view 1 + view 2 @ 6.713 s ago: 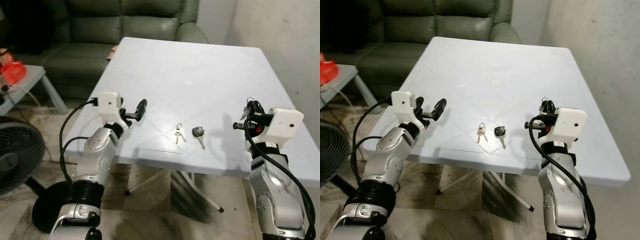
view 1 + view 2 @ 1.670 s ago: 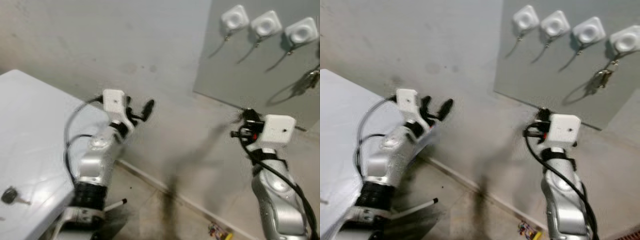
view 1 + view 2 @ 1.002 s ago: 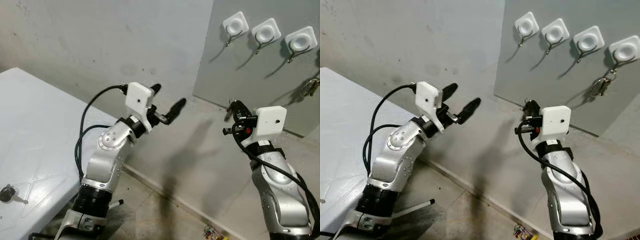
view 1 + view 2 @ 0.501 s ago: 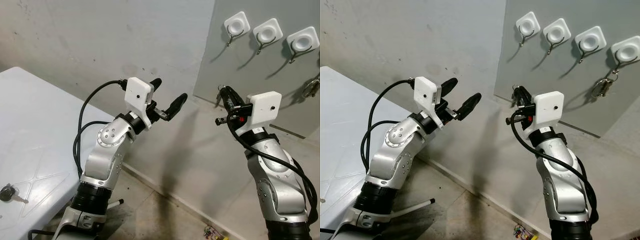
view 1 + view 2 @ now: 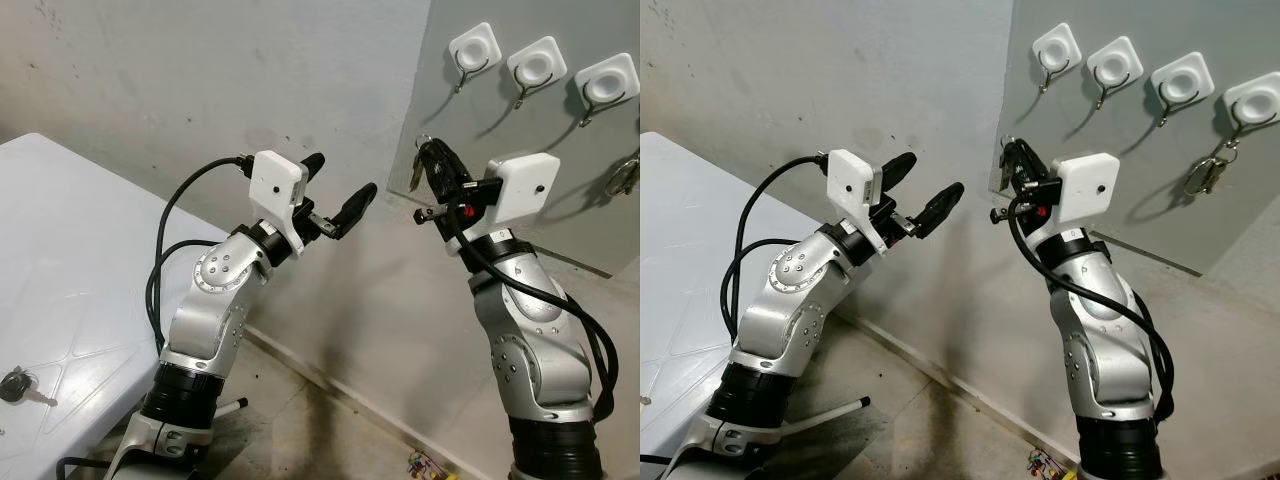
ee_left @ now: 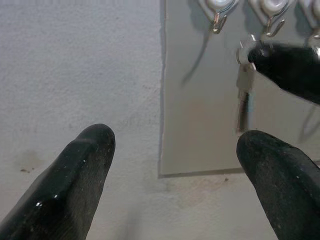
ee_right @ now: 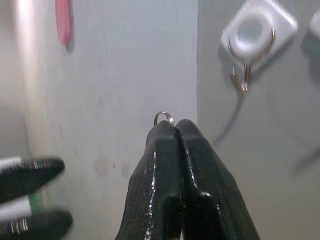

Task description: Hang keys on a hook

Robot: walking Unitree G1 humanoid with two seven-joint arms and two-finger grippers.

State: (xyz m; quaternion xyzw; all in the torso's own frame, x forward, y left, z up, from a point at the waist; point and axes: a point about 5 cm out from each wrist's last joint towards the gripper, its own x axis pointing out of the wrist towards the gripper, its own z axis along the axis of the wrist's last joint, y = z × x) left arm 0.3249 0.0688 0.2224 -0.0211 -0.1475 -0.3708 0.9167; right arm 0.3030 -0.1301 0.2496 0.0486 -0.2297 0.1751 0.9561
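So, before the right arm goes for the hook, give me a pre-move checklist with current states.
1. right gripper shut on the keys: ok.
2. Key ring showing past the fingertips: ok.
3. Leftmost hook free: ok.
4. Ring level with that hook: not ok, it sits lower.
5. left gripper open, off to the side of the board: ok.
6. Far-right hook already has keys: ok, avoid it.

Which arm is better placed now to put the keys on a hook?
The right: its pincer is shut on the keys, just below the leftmost hook. The left pincer is open and holds nothing.
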